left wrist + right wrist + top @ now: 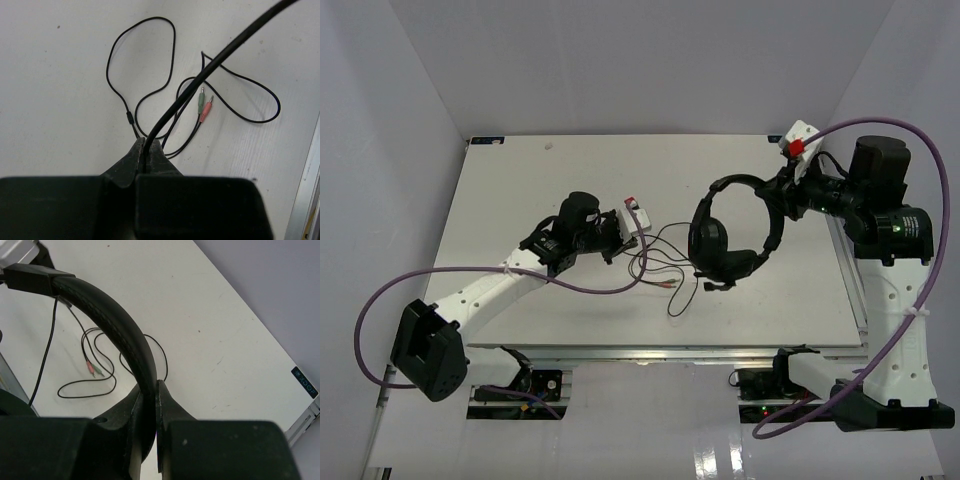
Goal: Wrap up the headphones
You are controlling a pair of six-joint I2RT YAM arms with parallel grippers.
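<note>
The left gripper [145, 146] has its two fingers pressed together on the thin dark cable [220, 55]. With no gap visible between the tips, the cable leaves them toward 1 o'clock in the left wrist view and runs out past the top edge. Beyond those fingertips the rest of the cable lies slack on the white table [60, 100], in one tall loop at 12 o'clock and a wider one at 2 o'clock. The pink and green plugs [204, 106] rest side by side between the two loops. The right gripper [149, 390] is clamped on the headband [112, 322] of the headphones [725, 235], one finger on each side of the padded arch. The arch rises from the fingers toward 11 o'clock in the right wrist view. From above, this gripper meets the headband at the 2 o'clock side of the arch. The two earcups [708, 238] hang below at 7 o'clock, one facing the left arm, over the right half of the table. The loose cable loops and the plugs lie on the table surface between the two grippers, at about 9 o'clock from the earcups. A thick purple robot cable [590, 290] sags across the table just beside them.
</note>
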